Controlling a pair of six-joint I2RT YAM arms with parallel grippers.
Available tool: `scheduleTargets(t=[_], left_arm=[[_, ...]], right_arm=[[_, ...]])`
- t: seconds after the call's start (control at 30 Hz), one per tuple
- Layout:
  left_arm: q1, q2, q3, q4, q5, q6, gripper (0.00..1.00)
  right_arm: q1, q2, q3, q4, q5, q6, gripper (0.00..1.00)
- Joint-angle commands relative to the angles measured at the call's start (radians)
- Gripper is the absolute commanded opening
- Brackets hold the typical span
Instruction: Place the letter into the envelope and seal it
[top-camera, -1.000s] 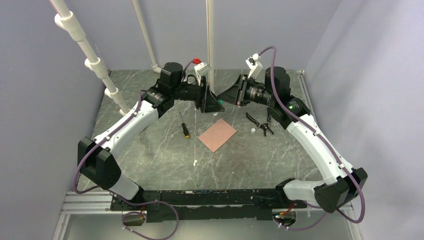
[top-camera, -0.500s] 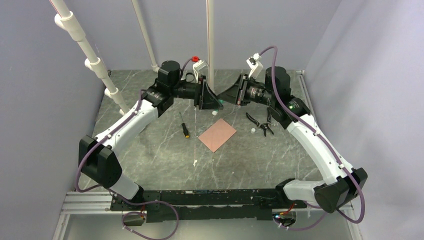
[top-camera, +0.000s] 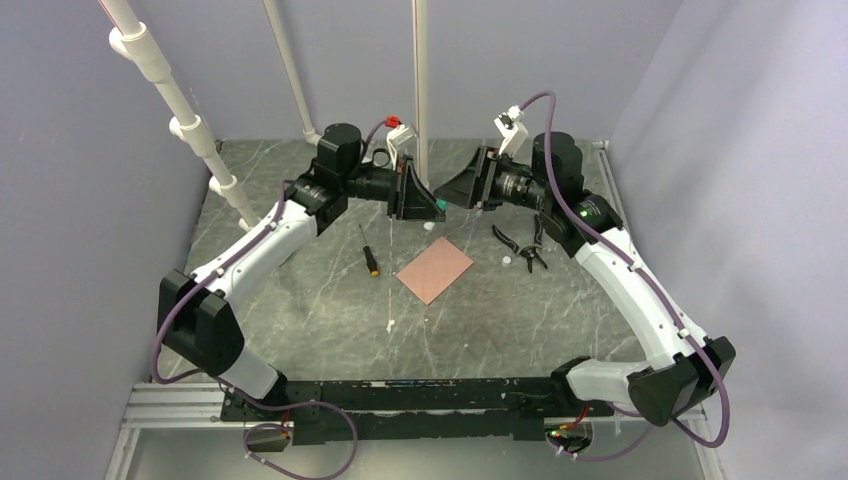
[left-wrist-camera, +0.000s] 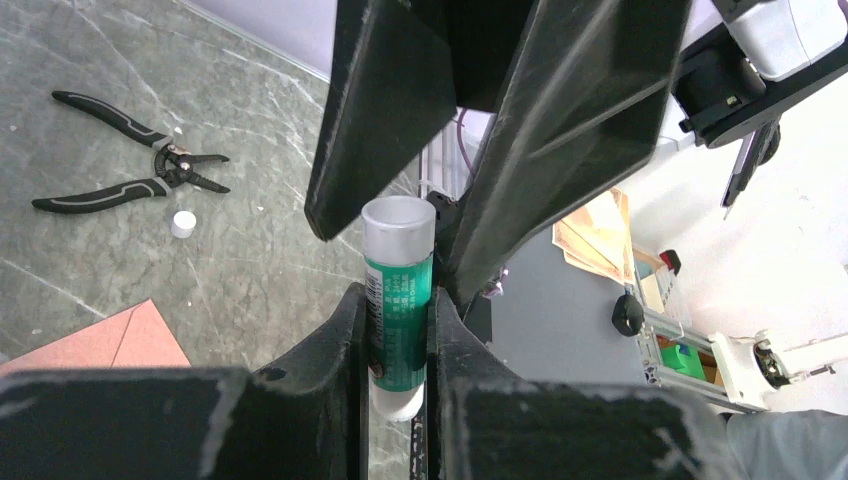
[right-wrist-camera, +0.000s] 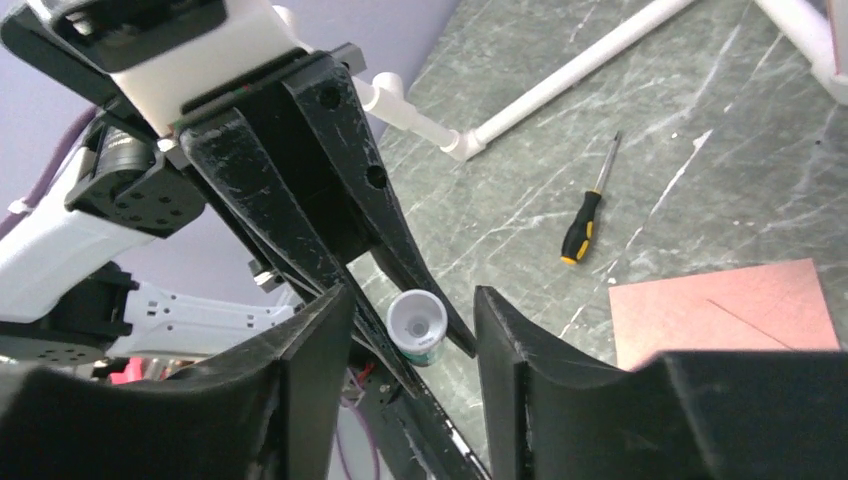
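The envelope (top-camera: 434, 270) is lying flat on the grey marbled tabletop (top-camera: 300, 300) near the middle of the top view, turned so its corners are pointing up and down the frame; a thin diagonal line is showing on its salmon-pink face in the right wrist view (right-wrist-camera: 725, 310), and 1 corner of it is showing at the lower left of the left wrist view (left-wrist-camera: 100, 345). Above and behind it, the 2 arms are meeting in the air in the upper middle of the top view. The left gripper (left-wrist-camera: 398, 330) is pinching a glue stick (left-wrist-camera: 398, 290) by its green-labelled body between its jaws, with the pale cap end pointing toward the right gripper (right-wrist-camera: 412, 300). The right gripper's jaws are standing spread on either side of that cap, with a gap showing on each side in the right wrist view. A yellow-and-black screwdriver (top-camera: 368, 252) is lying just left of the envelope, black-handled pliers (top-camera: 520, 247) are lying to its right, and a small white cap (top-camera: 507, 261) is sitting beside the pliers.
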Motion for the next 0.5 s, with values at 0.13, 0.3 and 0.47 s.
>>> scheduleTargets(t=[0.13, 0.3, 0.47], left_arm=[[0.002, -0.052, 0.044, -0.078, 0.136, 0.092, 0.02], [0.002, -0.077, 0.049, -0.12, 0.168, 0.11, 0.02], [0.002, -0.102, 0.053, -0.196, -0.025, 0.168, 0.02]], right_arm=[[-0.063, -0.032, 0.039, 0.026, -0.355, -0.203, 0.62], [-0.063, -0.014, 0.062, 0.011, -0.444, -0.229, 0.58], [-0.051, 0.009, 0.083, 0.002, -0.203, -0.069, 0.59]])
